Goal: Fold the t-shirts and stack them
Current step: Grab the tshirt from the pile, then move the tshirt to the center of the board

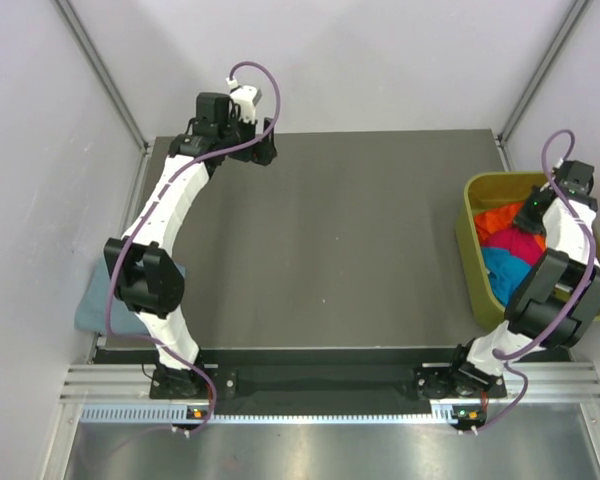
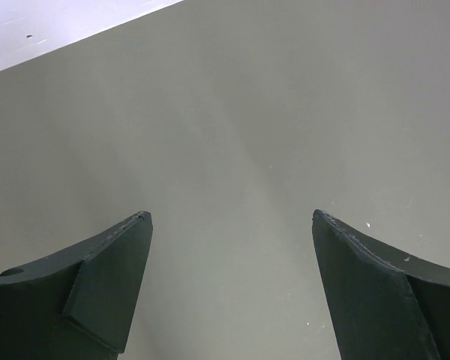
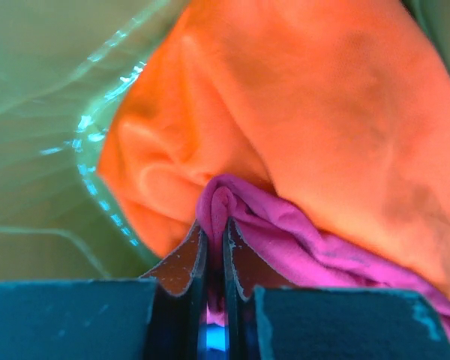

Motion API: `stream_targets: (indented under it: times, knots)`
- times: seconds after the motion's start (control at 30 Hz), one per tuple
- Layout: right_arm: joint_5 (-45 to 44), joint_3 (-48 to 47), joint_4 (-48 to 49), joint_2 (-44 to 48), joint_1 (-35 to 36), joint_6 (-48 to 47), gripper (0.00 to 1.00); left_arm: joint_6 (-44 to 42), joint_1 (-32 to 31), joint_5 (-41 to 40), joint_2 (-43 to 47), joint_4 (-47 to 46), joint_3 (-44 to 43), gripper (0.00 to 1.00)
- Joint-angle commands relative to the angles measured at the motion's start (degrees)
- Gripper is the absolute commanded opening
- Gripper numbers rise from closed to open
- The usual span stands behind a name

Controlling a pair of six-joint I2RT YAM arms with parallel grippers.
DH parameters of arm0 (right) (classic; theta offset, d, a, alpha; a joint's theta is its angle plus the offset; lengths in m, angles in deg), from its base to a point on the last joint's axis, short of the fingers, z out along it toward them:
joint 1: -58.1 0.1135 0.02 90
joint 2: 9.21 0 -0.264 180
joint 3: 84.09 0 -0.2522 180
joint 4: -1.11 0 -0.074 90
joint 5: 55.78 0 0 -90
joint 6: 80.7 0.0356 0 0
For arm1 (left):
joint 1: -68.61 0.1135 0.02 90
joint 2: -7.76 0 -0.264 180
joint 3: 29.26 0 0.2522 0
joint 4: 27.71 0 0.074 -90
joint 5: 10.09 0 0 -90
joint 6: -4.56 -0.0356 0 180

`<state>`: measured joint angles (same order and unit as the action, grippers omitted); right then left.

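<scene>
The right end effector [image 3: 212, 225] is down inside the olive bin [image 1: 467, 230], its jaws pinched tight on a raised fold of the crimson shirt [image 3: 285, 225], which looks pinkish from the wrist camera. To do this pick well, the lift should go straight up and slowly — the orange shirt [image 3: 322, 112] lies pressed against and partly under the crimson one, so a quick pull could drag both out together. Only a small ridge of cloth is caught, so the hold may slip once the full weight hangs.

The bin holds three shirts in a heap: orange towards the far end, crimson in the middle, the turquoise shirt [image 1: 500, 275] nearest. The left end effector [image 2: 231, 217] hangs wide apart above the far-left worktop [image 1: 330, 250], holding nothing. The grey-blue shirt [image 1: 90, 305] lies at the worktop's left edge — partly hidden under the left arm.
</scene>
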<state>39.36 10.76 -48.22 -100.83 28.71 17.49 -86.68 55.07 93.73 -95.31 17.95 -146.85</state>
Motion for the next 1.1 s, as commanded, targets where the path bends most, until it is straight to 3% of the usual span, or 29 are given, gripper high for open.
stream_targets:
  times: [0.0,0.1,0.3,0.47,0.67,0.83,1.07]
  knots:
    - [3.8,-6.9,2.1,6.4,0.4,0.2,0.00,0.1,-0.5,-1.3,-0.3,-1.8,-2.5,0.92]
    - [4.0,-11.6,5.1,11.4,3.7,-2.5,0.00,1.1,-0.5,-2.8,-0.5,-2.4,-5.0,0.99]
    - [5.8,-16.1,15.0,17.9,11.9,-4.6,0.00,5.3,-0.7,-4.1,-1.4,-3.9,-7.4,0.99]
    - [5.9,-24.1,17.0,17.7,19.8,-4.4,0.00,5.4,-1.0,-2.1,-1.3,-3.2,-7.3,0.99]
    - [16.4,-31.4,21.1,14.0,23.3,-0.5,0.00,5.1,-1.0,1.7,-0.7,-1.9,-8.6,0.99]
    - [25.1,-30.7,20.8,8.0,28.9,1.6,0.00,9.0,-0.9,-2.3,0.2,-2.1,-7.8,0.99]
    - [33.3,-27.5,18.3,0.1,44.6,-1.5,0.00,8.7,-0.8,-9.8,2.4,-2.0,-6.0,0.99]
